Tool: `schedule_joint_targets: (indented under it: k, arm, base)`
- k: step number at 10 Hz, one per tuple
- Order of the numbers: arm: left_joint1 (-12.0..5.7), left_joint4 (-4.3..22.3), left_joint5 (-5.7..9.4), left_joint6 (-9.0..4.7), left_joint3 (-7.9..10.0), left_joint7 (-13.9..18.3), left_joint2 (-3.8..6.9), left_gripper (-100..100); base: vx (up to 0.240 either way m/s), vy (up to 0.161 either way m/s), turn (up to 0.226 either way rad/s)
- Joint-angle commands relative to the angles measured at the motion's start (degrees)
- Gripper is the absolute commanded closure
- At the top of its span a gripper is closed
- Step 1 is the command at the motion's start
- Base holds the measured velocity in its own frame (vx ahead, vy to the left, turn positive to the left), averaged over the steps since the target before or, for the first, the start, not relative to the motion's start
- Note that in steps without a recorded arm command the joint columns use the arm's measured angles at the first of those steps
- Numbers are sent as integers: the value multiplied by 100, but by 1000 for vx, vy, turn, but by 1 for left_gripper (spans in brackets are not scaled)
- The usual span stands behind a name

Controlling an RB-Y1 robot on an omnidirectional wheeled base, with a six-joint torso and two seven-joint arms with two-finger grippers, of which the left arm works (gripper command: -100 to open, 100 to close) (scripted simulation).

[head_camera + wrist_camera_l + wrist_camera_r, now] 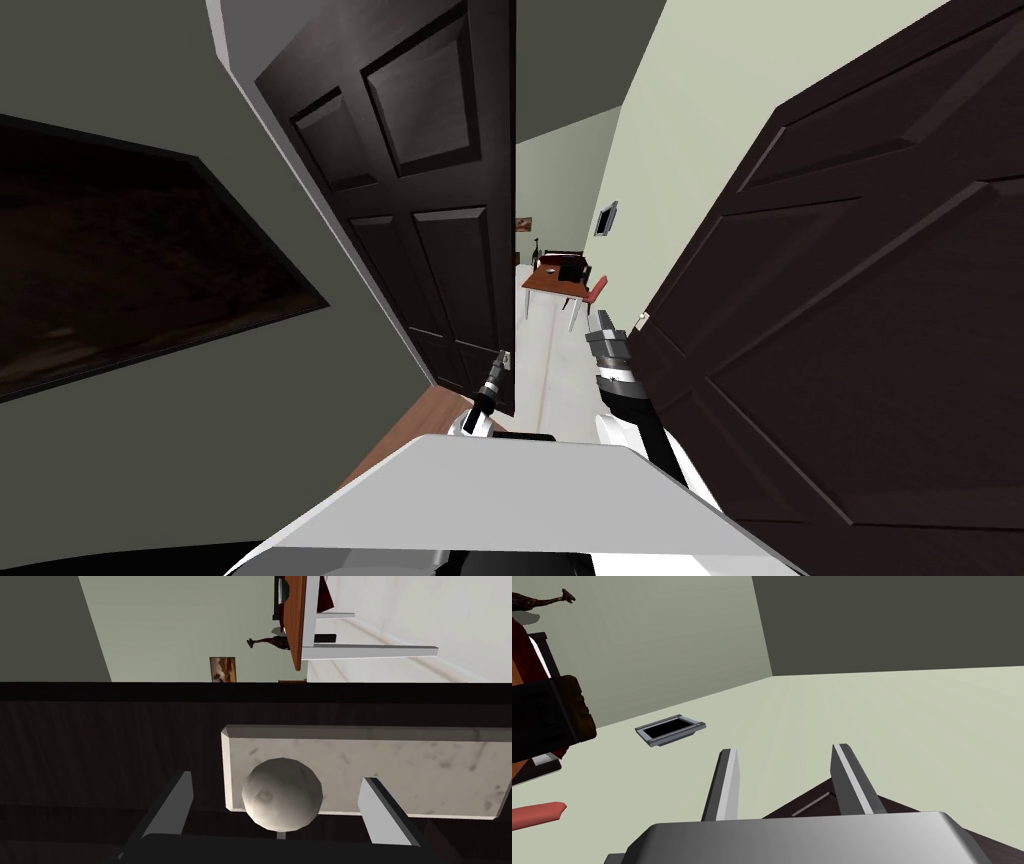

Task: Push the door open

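Note:
A dark panelled door [420,200] stands partly ajar ahead on my left. Its round pale knob [282,798] sits on a grey plate [400,776] near the door's free edge. My left gripper [503,362] is at that edge. In the left wrist view the left gripper [276,801] is open, with the knob between its fingers [170,808] and not pressed by them. My right gripper [603,325] is raised beside the edge of a second dark door [850,300] on my right. It is open with nothing in it, seen as the right gripper [787,776].
Between the two doors a narrow gap opens onto a pale floor [550,350] leading to a brown table [553,278] with a red chair [596,290]. A large dark framed picture [130,270] hangs on the grey wall close at my left.

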Motion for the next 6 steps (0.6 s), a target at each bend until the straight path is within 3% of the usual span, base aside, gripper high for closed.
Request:
schedule_joint_targets:
  k: [1,2,6]
  arm:
    - [0,0,0,0,0,0,0,-100]
    - [0,0,0,0,0,0,0,100]
    - [0,0,0,0,0,0,0,100]
  base:
    - [65,-27,17]
    - [-14,4,-11]
    - [-13,6,-3]
